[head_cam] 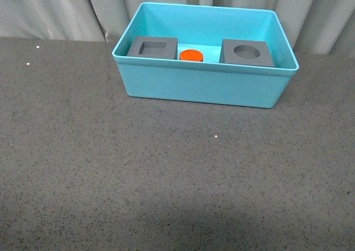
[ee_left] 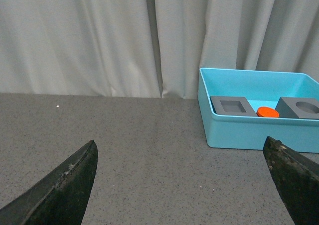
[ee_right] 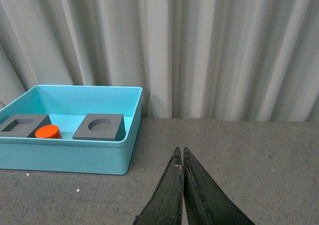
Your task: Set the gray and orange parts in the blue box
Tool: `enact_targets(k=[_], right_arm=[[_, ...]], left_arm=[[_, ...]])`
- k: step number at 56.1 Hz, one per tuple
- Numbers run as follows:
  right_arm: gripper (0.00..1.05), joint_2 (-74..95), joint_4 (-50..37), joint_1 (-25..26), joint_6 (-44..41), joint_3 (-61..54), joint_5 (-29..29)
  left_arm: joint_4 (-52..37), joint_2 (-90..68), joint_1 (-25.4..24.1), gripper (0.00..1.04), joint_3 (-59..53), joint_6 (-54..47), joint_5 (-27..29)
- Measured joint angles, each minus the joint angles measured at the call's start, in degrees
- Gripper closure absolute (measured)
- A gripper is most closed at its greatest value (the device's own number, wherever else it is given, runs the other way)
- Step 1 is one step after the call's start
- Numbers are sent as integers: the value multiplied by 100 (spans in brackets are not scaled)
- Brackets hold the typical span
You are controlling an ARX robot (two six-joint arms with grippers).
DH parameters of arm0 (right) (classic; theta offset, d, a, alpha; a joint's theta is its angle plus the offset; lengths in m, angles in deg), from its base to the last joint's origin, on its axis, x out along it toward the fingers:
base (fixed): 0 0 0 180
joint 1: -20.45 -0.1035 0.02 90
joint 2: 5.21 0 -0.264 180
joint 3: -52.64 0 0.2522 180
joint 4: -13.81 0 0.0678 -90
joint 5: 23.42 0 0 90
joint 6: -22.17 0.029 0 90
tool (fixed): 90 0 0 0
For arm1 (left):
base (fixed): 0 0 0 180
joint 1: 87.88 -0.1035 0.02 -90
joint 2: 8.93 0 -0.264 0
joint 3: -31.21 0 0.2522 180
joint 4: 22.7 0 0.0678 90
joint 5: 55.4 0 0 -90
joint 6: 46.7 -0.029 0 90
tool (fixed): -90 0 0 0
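Note:
The blue box (head_cam: 199, 87) stands at the back of the dark table. Inside it sit a gray cube with a square recess (head_cam: 152, 47), an orange cylinder (head_cam: 191, 55) and a gray cube with a round recess (head_cam: 247, 53), side by side. Neither arm shows in the front view. My left gripper (ee_left: 180, 148) is open above bare table, with the blue box (ee_left: 249, 133) ahead and off to one side and nothing between its fingers (ee_left: 70, 182). My right gripper (ee_right: 181, 153) is shut on nothing, its fingers pressed together, apart from the blue box (ee_right: 75, 158).
Gray curtains (head_cam: 55, 9) hang close behind the table's far edge. Dark speckled tabletop (head_cam: 166, 173) spreads in front of the box and on both sides of it.

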Motion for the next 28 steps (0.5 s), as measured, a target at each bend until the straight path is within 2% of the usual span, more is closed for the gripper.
enact_targets(k=[15,20,28], right_arm=[[104,-372,376,0,-2,0,-2],[104,-1095,1294,0,-4,4,-17],[104,-1311,1353,-2,-4,2,-17]], left_arm=[[0,0,0,7,0,0,0],[2,0,0,7,0,0,4],[2,0,0,7,0,0,0]])
